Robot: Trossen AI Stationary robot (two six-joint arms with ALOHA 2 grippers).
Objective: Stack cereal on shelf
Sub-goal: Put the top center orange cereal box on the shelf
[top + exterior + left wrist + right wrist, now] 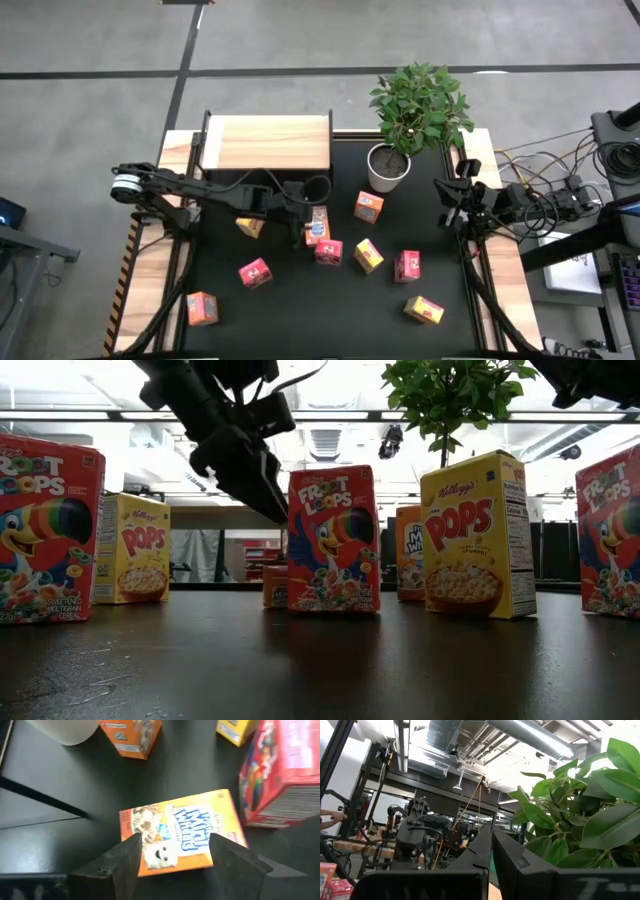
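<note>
An orange cereal box (pixel 318 227) (pixel 182 827) lies flat on its back on the black table, next to an upright red box (pixel 328 252) (pixel 285 775). My left gripper (pixel 302 222) (pixel 175 854) hovers just above the flat box's nearer end, open, with one finger over each side; in the low view my left gripper (pixel 262 495) is clear of the table. The other boxes stand scattered: orange (pixel 368 207), yellow (pixel 250 227), red (pixel 254 272). The shelf (pixel 265 142) stands at the far edge with a bare top. My right gripper (pixel 448 196) (pixel 491 847) waits shut at the right edge.
A white plant pot (pixel 388 168) with a leafy plant (pixel 420 100) stands right of the shelf, close to my right gripper. More boxes: yellow (pixel 368 255), red (pixel 407 265), yellow (pixel 424 310), orange (pixel 203 308). Open black table lies between the boxes and the near edge.
</note>
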